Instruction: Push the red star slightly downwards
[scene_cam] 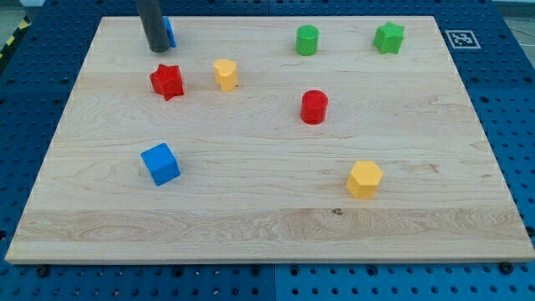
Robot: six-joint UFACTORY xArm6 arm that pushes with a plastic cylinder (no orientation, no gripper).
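Our tip [157, 50], a bare dark rod with nothing to pinch, stands just beyond the small red star block [166, 81]. We should centre it over the star, then push down shortly, so the star does not turn towards the yellow block [225, 74].

We are holding my tip [157, 49] at the bench's [251, 209] far left, just beyond the red star [167, 81], hiding most of a blue block [170, 32]. A yellow block [225, 74] is sitting right of the star, a blue cube [160, 163] nearer.
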